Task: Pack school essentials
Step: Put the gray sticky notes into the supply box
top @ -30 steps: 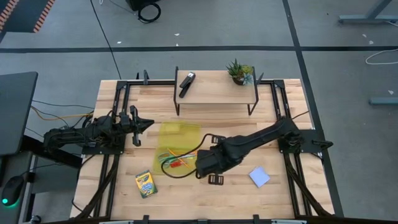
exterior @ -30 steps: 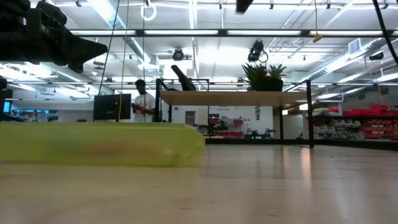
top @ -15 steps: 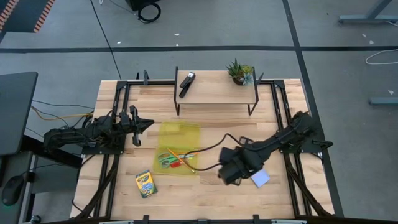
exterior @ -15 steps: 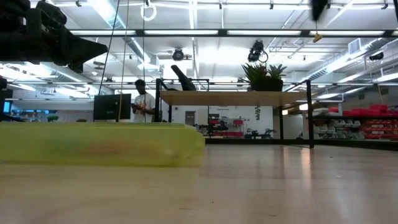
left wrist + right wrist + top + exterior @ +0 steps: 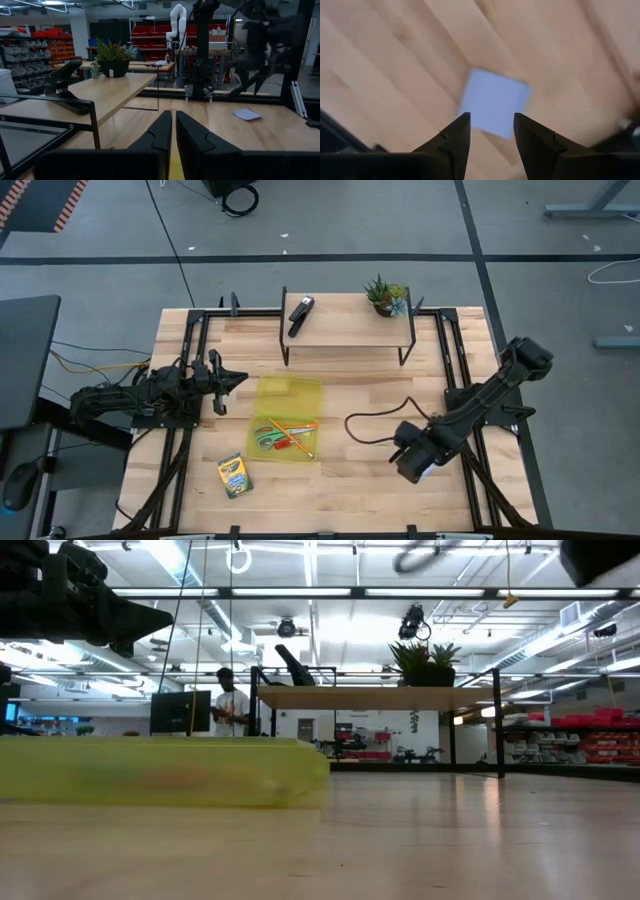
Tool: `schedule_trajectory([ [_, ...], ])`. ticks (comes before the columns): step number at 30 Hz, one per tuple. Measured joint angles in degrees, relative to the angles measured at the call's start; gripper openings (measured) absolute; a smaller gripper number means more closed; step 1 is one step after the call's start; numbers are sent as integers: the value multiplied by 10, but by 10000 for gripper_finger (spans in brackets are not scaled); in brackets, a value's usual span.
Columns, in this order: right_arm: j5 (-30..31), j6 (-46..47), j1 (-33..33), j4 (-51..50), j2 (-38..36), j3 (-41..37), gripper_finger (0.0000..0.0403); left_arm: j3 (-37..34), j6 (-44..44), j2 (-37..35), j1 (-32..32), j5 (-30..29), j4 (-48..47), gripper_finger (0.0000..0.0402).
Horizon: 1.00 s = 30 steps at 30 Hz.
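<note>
The high view looks straight down on the whole tabletop (image 5: 330, 380) from well above. The low view sits at tabletop height, facing level across it into the room; both catch the raised shelf (image 5: 345, 320) with the potted plant (image 5: 425, 662). The left wrist view looks across the tabletop toward that shelf. The right wrist view points steeply down, close over the pale blue notepad (image 5: 494, 102).

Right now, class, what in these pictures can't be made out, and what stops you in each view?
- Pale blue notepad: covered by the right gripper in the high view.
- Yellow pouch: blurred in the low view, contents unreadable.
- Crayon box: label too small from above.
</note>
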Motion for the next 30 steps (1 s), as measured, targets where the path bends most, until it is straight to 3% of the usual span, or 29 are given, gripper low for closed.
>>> schedule_trajectory([
  [7, -57, 63, 27, 90, -11, -102, 157, 0, 0, 0, 0, 0, 0, 26],
  [13, -67, 90, 33, 147, -11, -157, 166, 0, 0, 0, 0, 0, 0, 34],
  [22, -66, 90, 33, 148, -11, -179, 230, 0, 0, 0, 0, 0, 0, 31],
  [30, -6, 38, 36, 152, -11, -181, 227, 0, 0, 0, 0, 0, 0, 34],
])
